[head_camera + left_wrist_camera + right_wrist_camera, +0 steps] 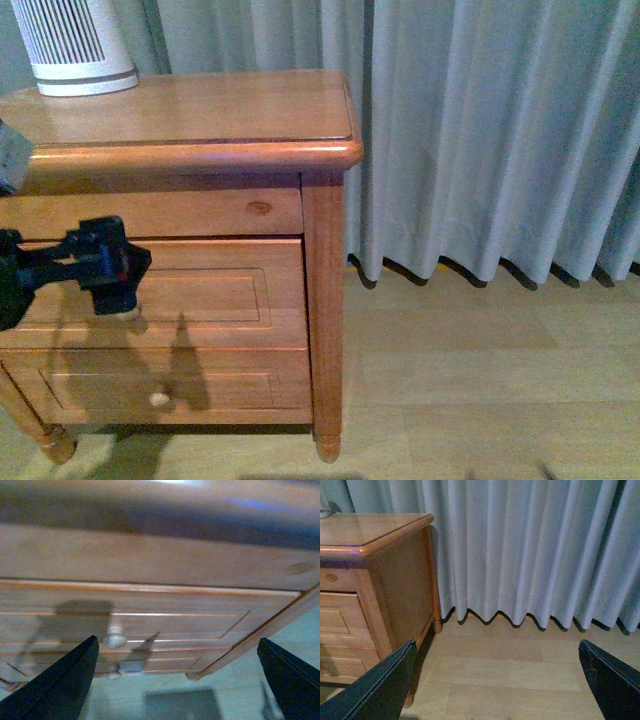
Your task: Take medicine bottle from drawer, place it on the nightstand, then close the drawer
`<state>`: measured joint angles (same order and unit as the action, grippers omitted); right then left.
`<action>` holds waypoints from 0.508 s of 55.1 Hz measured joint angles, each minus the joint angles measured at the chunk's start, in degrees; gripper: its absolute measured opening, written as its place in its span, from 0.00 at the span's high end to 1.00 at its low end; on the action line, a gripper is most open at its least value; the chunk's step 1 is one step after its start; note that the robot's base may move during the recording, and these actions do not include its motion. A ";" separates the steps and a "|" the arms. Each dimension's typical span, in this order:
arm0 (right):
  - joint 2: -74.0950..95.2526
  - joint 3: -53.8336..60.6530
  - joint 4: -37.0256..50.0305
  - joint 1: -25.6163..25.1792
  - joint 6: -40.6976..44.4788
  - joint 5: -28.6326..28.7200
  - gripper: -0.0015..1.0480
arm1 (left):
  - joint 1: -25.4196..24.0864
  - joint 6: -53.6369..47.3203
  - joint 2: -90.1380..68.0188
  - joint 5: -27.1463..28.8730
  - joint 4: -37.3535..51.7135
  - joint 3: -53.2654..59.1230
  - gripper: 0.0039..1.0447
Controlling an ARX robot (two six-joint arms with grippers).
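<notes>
knob (122,312) perhaps behind left gripper (118,285), appliance (75,45) cropped

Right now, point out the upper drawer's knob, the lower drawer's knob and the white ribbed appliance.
upper drawer's knob (114,640), left wrist view, on its round face.
lower drawer's knob (159,399), front view, on its pale front.
white ribbed appliance (72,40), front view, on its ribbed wall.

you've got the nightstand (220,110) at frame left, a ribbed cylinder (75,45) on its top, upper left, curtains (500,130) behind at right.
</notes>
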<state>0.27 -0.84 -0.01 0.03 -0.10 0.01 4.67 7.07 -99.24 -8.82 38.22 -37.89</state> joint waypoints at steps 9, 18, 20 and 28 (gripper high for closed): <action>0.00 0.00 0.00 0.00 0.02 0.00 0.07 | -0.07 -0.61 -15.17 3.08 3.08 -7.58 0.06; 0.00 0.00 0.00 0.00 0.00 0.00 0.07 | -0.02 -0.87 -20.96 5.77 3.43 -12.28 0.06; 0.00 0.00 0.00 0.00 0.00 0.00 0.07 | 0.04 -0.87 -21.57 5.90 3.54 -12.66 0.06; 0.00 0.00 0.00 0.00 0.00 0.00 0.07 | 0.79 -0.87 -22.95 6.49 4.61 -13.00 0.06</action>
<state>0.27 -0.84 -0.01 0.03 -0.10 0.01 5.45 6.20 -122.19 -2.33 42.83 -50.89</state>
